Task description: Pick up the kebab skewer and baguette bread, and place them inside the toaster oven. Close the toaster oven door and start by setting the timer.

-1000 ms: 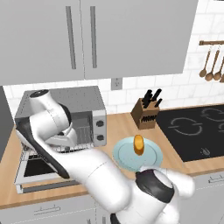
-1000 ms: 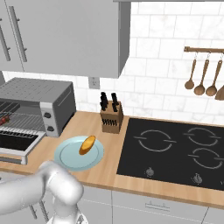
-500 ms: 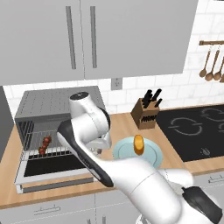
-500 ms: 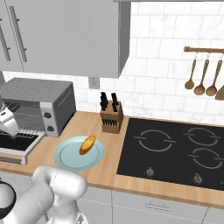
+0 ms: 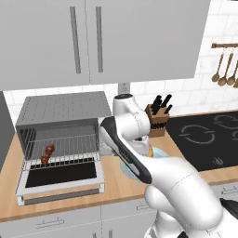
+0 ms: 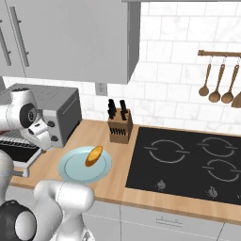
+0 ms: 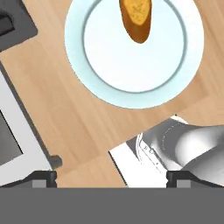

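Note:
The kebab skewer (image 5: 47, 154) lies on the wire rack inside the toaster oven (image 5: 60, 123), at its left side. The toaster oven door (image 5: 61, 179) hangs dropped open in front. The baguette bread (image 6: 94, 156) rests on a pale blue plate (image 6: 75, 172) right of the oven; in the hand view the baguette bread (image 7: 136, 16) lies at the top on the plate (image 7: 109, 87). My gripper (image 7: 111, 178) hovers open over the bare counter just short of the plate, holding nothing. In the right base view the gripper (image 6: 43, 140) hangs between oven and plate.
A knife block (image 6: 119, 128) stands behind the plate by the wall. A black cooktop (image 6: 188, 160) fills the counter's right. Spoons (image 6: 216, 84) hang on a rail above it. Cupboards (image 5: 93, 37) hang overhead. The door's corner (image 7: 17, 144) shows at the hand view's left.
My arm has swung right, out of the oven's mouth and over the counter beside the plate. The skewer stays on the rack, free of the gripper.

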Controlling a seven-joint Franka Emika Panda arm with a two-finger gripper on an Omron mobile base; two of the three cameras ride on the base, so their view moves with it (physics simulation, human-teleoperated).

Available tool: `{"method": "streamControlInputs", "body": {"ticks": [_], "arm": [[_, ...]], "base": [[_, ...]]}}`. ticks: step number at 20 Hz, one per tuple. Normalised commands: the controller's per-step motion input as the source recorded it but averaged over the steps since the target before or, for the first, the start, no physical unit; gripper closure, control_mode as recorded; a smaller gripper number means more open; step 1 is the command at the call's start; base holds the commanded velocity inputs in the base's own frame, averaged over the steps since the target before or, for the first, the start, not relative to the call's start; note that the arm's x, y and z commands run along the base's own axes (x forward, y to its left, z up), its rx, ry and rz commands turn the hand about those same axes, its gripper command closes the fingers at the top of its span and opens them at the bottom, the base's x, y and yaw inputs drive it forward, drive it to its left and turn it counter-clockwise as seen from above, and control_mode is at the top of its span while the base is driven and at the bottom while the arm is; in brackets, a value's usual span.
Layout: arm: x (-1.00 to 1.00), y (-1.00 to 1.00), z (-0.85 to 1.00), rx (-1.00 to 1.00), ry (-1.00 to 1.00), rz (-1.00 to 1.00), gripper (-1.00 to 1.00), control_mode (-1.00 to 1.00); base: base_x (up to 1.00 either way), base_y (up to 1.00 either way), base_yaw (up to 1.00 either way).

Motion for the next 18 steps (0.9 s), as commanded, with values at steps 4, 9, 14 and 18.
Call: {"method": "streamControlInputs", "body": {"ticks": [4, 9, 14, 18], "arm": [[0.44, -1.0, -0.17, -0.02, 0.12, -0.09, -1.0, -1.0], [0.59, -1.0, -0.37, -0.02, 0.12, -0.03, -1.0, -1.0], [0.71, -0.77, -0.58, -0.01, 0.07, 0.01, -1.0, -1.0], [0.78, -0.18, -0.45, 0.0, 0.0, 0.08, -1.0, -1.0]], "base": [[0.0, 0.0, 0.0], [0.0, 0.0, 0.0], [0.0, 0.0, 0.0], [0.0, 0.0, 0.0]]}}
